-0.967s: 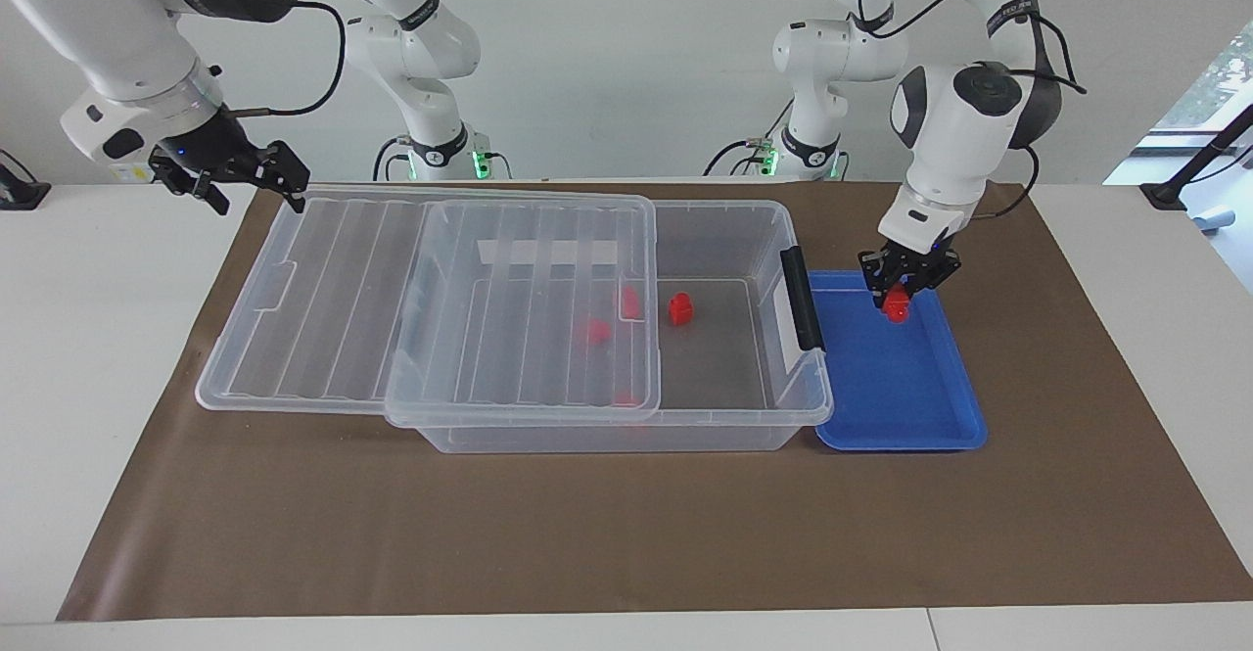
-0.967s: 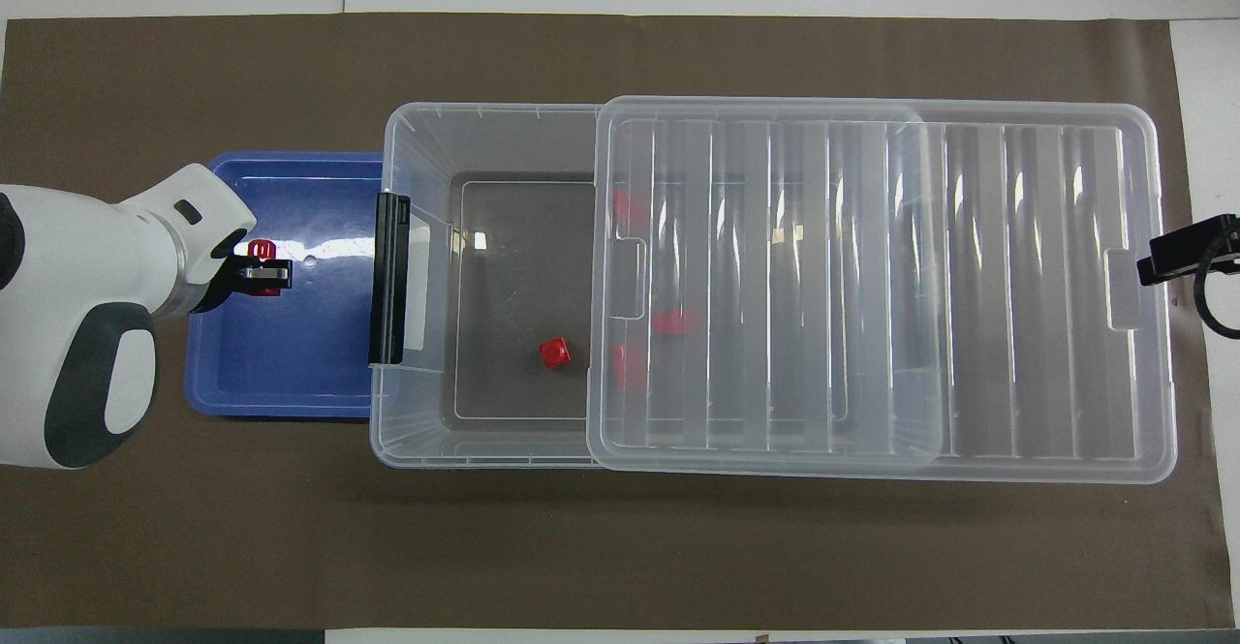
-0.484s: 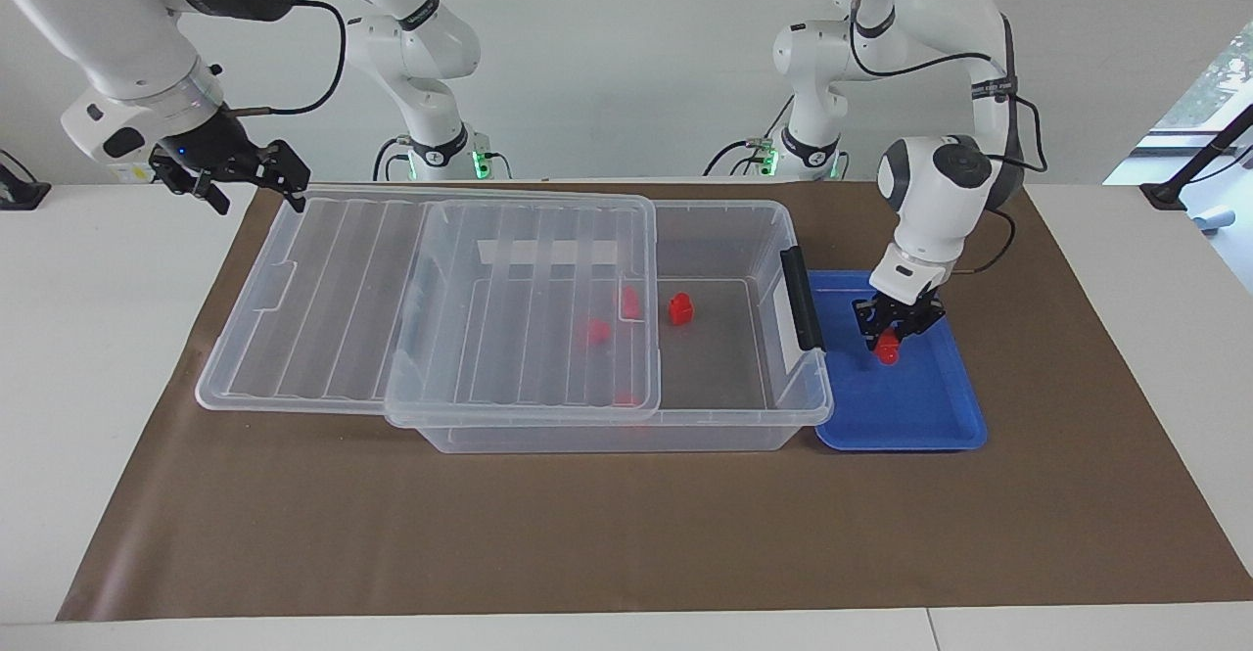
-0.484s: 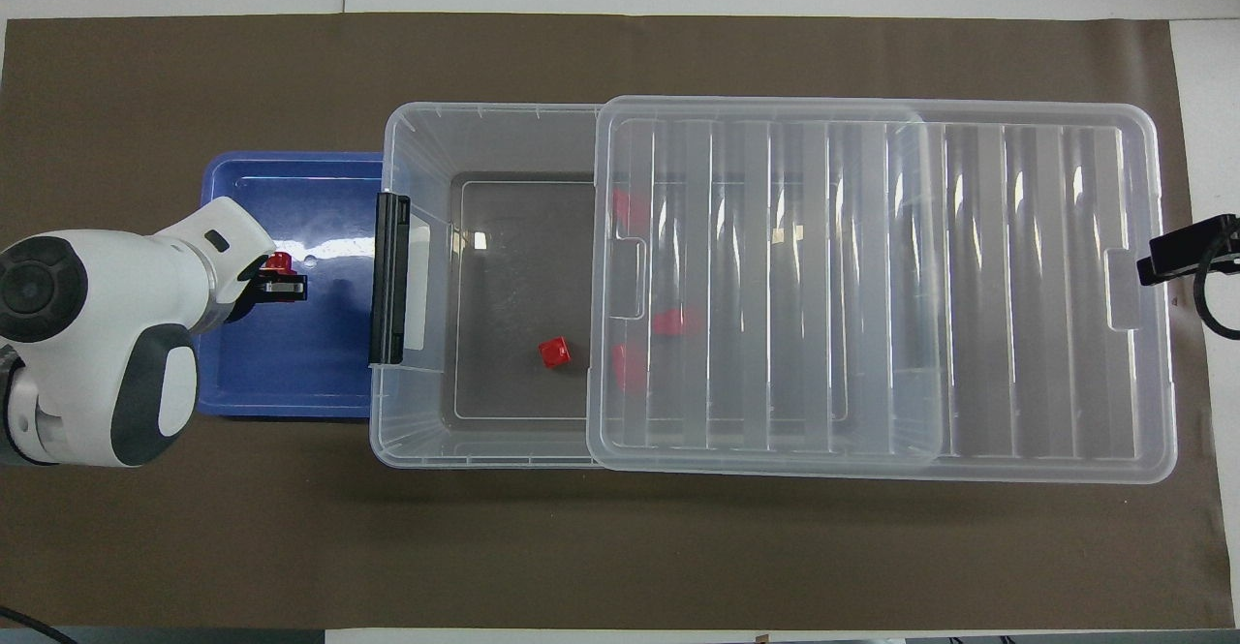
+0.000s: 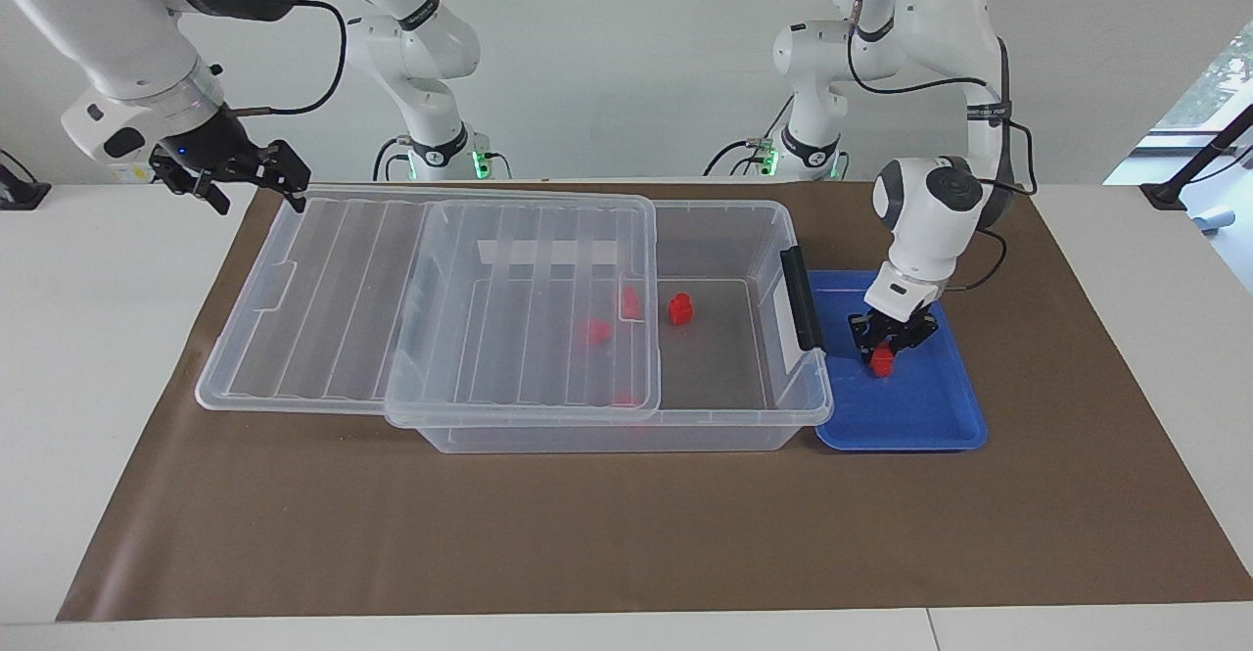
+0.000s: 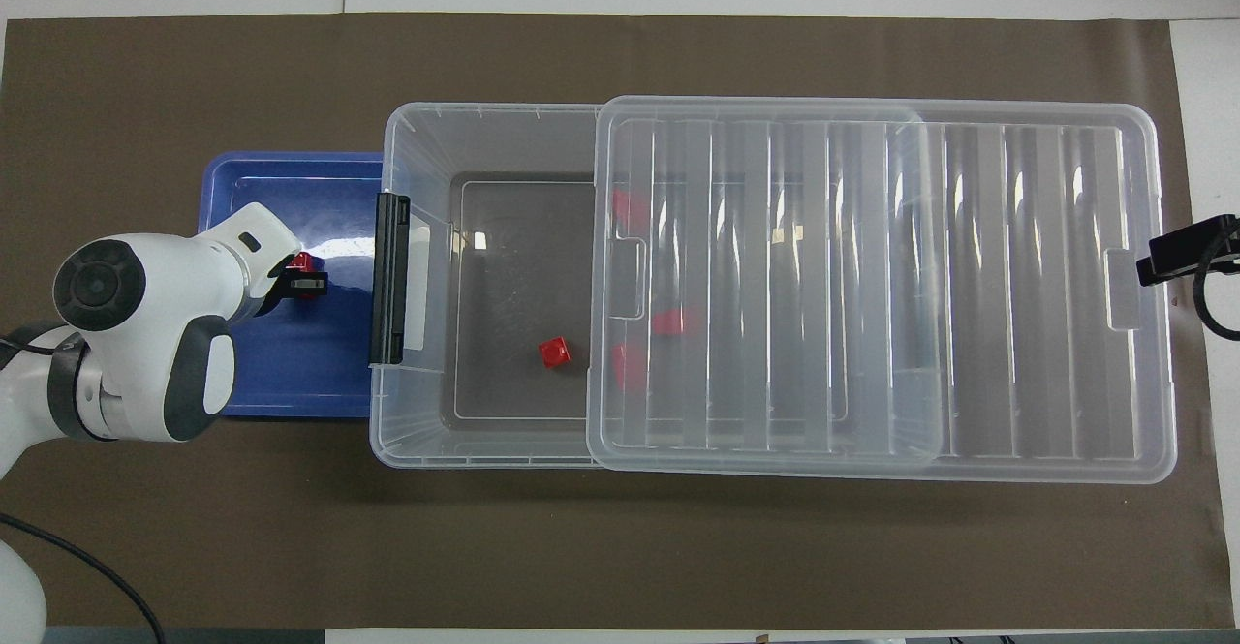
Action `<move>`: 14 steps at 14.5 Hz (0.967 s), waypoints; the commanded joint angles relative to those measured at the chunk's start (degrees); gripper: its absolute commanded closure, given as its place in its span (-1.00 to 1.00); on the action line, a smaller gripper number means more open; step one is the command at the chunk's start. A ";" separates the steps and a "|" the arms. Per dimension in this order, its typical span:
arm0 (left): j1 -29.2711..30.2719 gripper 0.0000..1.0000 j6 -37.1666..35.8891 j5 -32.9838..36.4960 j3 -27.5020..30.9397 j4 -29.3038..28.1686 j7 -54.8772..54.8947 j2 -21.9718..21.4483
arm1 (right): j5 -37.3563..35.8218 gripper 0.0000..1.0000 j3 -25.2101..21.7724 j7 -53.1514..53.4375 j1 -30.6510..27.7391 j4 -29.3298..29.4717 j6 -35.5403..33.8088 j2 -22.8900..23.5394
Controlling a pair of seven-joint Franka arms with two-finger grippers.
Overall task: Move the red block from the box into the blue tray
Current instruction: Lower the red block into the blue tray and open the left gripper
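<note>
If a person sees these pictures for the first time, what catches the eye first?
First the left hand, low in the blue tray and shut on a red block. Next the big clear box beside the tray, its lid slid toward the right arm's end, with one red block uncovered inside. The right hand waits at the lid's corner.

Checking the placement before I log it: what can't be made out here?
- Whether the red block rests on the blue tray floor: the left gripper hides its underside in the overhead view.
- Blocks under the lid: blurred smears in both views, count unclear.
- Right gripper: cut by the overhead view's edge.
</note>
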 commanded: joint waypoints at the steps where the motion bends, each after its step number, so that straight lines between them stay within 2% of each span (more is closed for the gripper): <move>1: 1.54 1.00 0.82 -0.53 -0.43 0.20 1.38 0.53 | -0.04 -1.00 0.24 0.14 -0.14 -1.71 1.25 -1.37; 2: 1.54 0.70 0.73 -0.53 -0.43 0.46 1.21 0.53 | -0.05 -1.00 0.24 0.14 -0.14 -1.79 1.34 -1.37; 3: 1.54 -0.43 0.65 -0.53 -0.43 0.46 1.29 0.53 | -0.05 -1.00 0.24 0.23 -0.14 -1.71 1.34 -1.29; 4: 1.54 -0.99 0.12 -0.53 -0.43 0.46 1.30 0.53 | -0.05 -1.00 0.24 0.23 -0.14 -1.71 1.25 -1.37; 8: 1.37 -1.00 -4.35 -0.53 -0.43 2.64 0.94 -0.70 | -0.05 -1.00 0.24 0.32 -0.14 -1.80 1.34 -1.37; 14: 0.93 -1.00 -21.03 -0.53 -0.43 10.37 1.03 -6.06 | -0.05 -1.00 0.24 0.23 -0.14 -1.80 1.34 -1.37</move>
